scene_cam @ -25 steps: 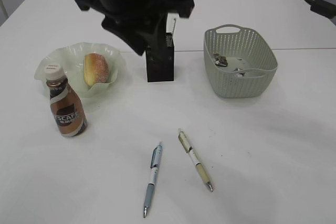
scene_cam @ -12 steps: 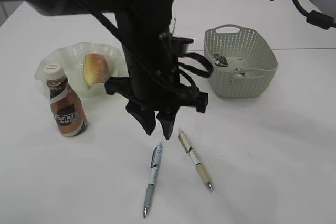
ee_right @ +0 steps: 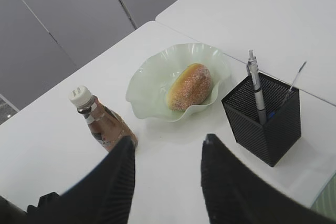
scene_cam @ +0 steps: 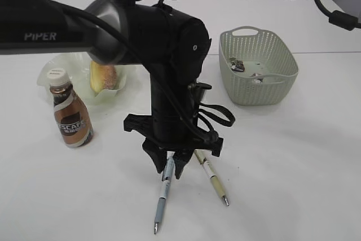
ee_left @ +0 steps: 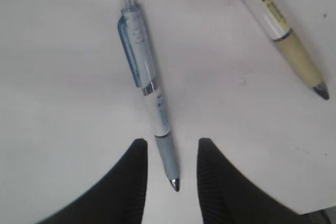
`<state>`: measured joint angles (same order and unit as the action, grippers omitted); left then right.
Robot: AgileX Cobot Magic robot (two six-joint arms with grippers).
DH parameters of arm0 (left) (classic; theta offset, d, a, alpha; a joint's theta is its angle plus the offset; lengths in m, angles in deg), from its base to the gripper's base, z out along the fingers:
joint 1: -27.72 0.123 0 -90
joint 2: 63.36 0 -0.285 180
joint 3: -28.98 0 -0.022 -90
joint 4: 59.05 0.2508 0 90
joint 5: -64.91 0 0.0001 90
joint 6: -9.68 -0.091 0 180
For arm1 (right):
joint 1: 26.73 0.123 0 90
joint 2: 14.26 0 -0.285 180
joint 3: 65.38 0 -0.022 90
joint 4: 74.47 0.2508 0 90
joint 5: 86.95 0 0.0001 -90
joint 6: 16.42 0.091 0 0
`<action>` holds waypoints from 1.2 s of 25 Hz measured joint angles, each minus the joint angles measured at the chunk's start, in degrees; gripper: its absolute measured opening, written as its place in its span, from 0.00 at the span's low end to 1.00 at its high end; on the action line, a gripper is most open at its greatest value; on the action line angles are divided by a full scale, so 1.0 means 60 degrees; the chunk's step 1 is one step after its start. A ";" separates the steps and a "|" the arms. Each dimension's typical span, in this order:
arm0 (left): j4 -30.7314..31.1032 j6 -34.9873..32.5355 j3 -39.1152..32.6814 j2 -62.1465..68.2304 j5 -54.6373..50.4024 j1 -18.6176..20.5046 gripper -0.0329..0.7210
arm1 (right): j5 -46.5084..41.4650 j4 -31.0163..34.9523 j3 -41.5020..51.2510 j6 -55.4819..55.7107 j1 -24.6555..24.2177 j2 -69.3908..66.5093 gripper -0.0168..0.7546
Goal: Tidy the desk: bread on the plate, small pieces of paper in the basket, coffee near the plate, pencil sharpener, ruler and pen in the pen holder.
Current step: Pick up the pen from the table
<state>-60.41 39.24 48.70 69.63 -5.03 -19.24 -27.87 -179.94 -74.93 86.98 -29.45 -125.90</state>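
Around the blue pen (ee_left: 148, 91), left hand (ee_left: 170, 174) parted.

two pens on table (scene_cam: 161, 200) (scene_cam: 211, 176), one bread (ee_right: 189, 86), one bottle (scene_cam: 70, 110), one basket (scene_cam: 259, 69)

"PIPER" in white capitals along my left arm (scene_cam: 39, 26), partial "SCAF" lettering on the coffee bottle (scene_cam: 71, 118) label, print on both pens' barrels too small for me to read

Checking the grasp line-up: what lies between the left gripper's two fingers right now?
In the left wrist view, the blue pen tip end lies between the open left gripper fingers, on the bare table.
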 joint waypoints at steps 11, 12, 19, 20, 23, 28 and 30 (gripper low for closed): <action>0.0226 0.0022 0.0000 0.0543 0.0094 0.0377 0.36 | -0.0120 0.0000 0.0000 0.0000 0.0000 0.0000 0.43; 0.0226 0.0022 0.0000 0.0566 0.0117 0.0377 0.36 | -0.0191 0.0000 0.0000 0.0000 0.0000 0.0000 0.43; 0.0226 0.0022 0.0000 0.0713 0.0244 0.0377 0.36 | -0.0688 0.0000 0.0000 0.0000 -0.0070 0.0000 0.43; 0.0226 0.0022 0.0000 0.0726 0.0267 0.0377 0.36 | -0.0734 0.0000 0.0000 0.0000 -0.0070 0.0000 0.43; 0.0226 0.0022 0.0000 0.0751 0.0303 0.0377 0.36 | -0.0897 0.0000 0.0017 0.0000 -0.0070 0.0000 0.43; 0.0226 0.0022 0.0000 0.0809 0.0310 0.0377 0.36 | -0.1139 0.0000 0.0147 0.0000 -0.0070 -0.0146 0.43; 0.0226 0.0022 0.0000 0.0904 0.0310 0.0377 0.36 | -0.1198 0.0000 0.0282 0.0000 -0.0070 -0.0208 0.43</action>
<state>-59.05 39.37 48.70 75.05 -3.17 -16.98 -35.06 -179.94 -73.24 86.98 -29.87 -127.15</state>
